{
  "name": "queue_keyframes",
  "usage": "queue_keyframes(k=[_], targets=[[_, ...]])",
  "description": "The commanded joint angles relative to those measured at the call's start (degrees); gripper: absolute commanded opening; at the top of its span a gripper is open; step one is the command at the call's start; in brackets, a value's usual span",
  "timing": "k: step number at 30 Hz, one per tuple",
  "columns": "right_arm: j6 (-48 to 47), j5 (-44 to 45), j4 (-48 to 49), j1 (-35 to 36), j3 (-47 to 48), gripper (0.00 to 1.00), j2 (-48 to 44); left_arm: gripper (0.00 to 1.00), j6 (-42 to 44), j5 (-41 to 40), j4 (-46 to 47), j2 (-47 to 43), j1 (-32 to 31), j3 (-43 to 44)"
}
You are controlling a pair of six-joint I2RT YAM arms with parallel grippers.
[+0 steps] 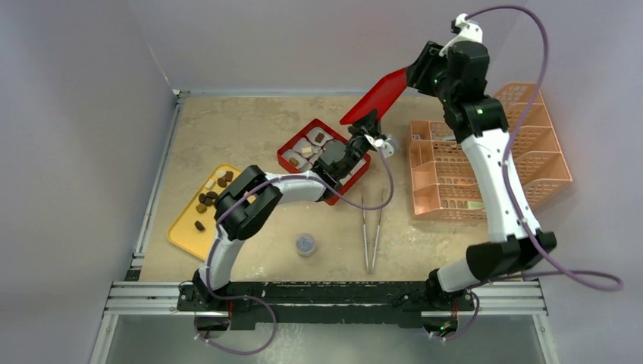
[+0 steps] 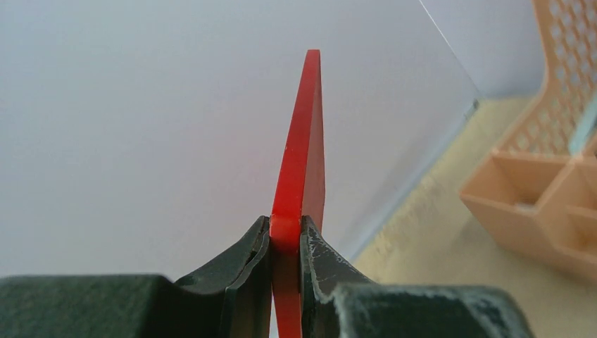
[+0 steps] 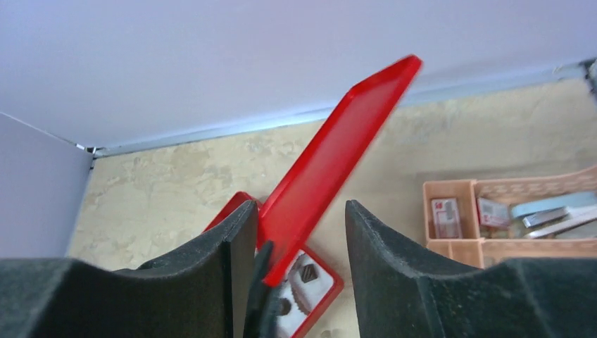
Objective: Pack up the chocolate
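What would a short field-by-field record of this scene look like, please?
left tool: shut on the lower end of the red lid, which is held raised and tilted
right tool: open, fingers either side of the lid's upper part, not gripping it
red box: uncovered, below the lid
chocolates: several on the yellow tray, a few in the red box
tweezers: lying flat, untouched
grey-blue cap: left of the tweezers
peach basket: far right
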Motion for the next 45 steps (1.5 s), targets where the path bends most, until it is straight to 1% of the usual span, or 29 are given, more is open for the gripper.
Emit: queue_keyframes(k=[1, 4, 6, 9, 11, 13, 15, 19, 23, 25, 28, 29, 31, 33, 36, 37, 38, 40, 41, 42, 44, 45], targets=[[-9.24, 1.45, 7.50, 0.20, -5.96, 0.52, -7.62, 0.00, -7.27, -2.08, 9.53, -9.75, 0.20, -1.59], [-10.36, 1.88, 9.96, 0.21, -10.38, 0.55, -12.91, 0.00, -14.83, -3.43, 9.17, -15.19, 0.27, -5.81], [-11.03, -0.76, 10.13, 0.18, -12.66, 0.57, -15.43, 0.00, -21.57, -4.67, 6.50, -19.95, 0.28, -8.78], [-12.64, -8.41, 11.99, 0.16, -17.90, 0.58, -19.65, 0.00, -27.82, -4.98, -6.36, -27.52, 0.33, -11.52], [-13.03, -12.58, 14.43, 0.13, -22.22, 0.58, -22.22, 0.00, -32.06, -5.94, -11.66, -32.11, 0.35, -13.26], [-13.25, -15.77, 14.95, 0.11, -24.44, 0.59, -23.56, 0.00, -37.59, -7.07, -15.48, -36.23, 0.33, -14.88], [-14.07, -18.65, 14.13, 0.10, -24.52, 0.59, -23.57, 0.00, -41.31, -6.22, -22.14, -40.01, 0.35, -15.31], [-20.20, -30.27, 11.26, -0.46, -22.39, 0.64, -21.24, 0.00, -45.72, -5.37, -37.00, -48.57, 0.44, -15.20], [-30.44, -43.55, 3.86, -0.67, -18.58, 0.72, -19.14, 0.00, -47.88, -2.37, -50.20, -56.02, 0.46, -15.14], [-34.06, -49.76, 2.06, -0.75, -18.30, 0.76, -19.06, 0.00, -48.51, -0.26, -56.29, -59.31, 0.45, -14.95], [-38.16, -61.25, -1.65, -0.76, -16.93, 0.87, -17.55, 0.00, -49.88, 3.09, -62.30, -63.64, 0.47, -14.83], [-38.68, -64.19, -2.03, -0.77, -16.71, 0.89, -17.00, 0.00, -50.52, 3.99, -64.82, -64.86, 0.46, -14.85], [-38.84, -68.43, -0.56, -0.75, -17.74, 0.90, -16.07, 0.00, -51.65, 5.81, -66.52, -67.13, 0.45, -14.81], [-38.08, -70.02, 0.82, -0.78, -18.14, 0.89, -14.49, 0.00, -53.05, 7.83, -67.10, -69.14, 0.40, -14.62], [-38.61, -74.86, 0.04, -0.72, -17.35, 0.87, -10.35, 0.00, -54.48, 11.56, -67.33, -70.05, 0.45, -14.14], [-38.61, -75.90, -0.72, -0.49, -17.13, 0.86, -9.22, 0.00, -54.88, 12.52, -67.54, -69.94, 0.47, -13.78], [-40.61, -76.81, -2.99, -0.24, -16.39, 0.86, -8.07, 0.00, -55.69, 12.94, -67.80, -69.78, 0.44, -13.38], [-47.71, -78.84, -10.20, 0.23, -15.59, 0.85, -6.69, 0.00, -57.08, 14.01, -67.87, -69.56, 0.40, -12.70], [-48.10, -79.19, -10.80, 0.56, -16.67, 0.85, -6.76, 0.00, -57.50, 14.79, -67.44, -69.58, 0.40, -12.57], [-47.34, -78.91, -9.54, 1.15, -18.64, 0.85, -7.18, 0.00, -58.06, 15.31, -66.03, -69.69, 0.44, -12.86], [-43.18, -78.43, -3.76, 1.83, -22.88, 0.86, -8.31, 0.00, -58.55, 16.62, -63.61, -70.03, 0.45, -13.69], [-43.00, -79.12, -3.29, 1.89, -23.82, 0.86, -8.41, 0.00, -58.18, 17.62, -60.69, -70.06, 0.45, -14.20]])
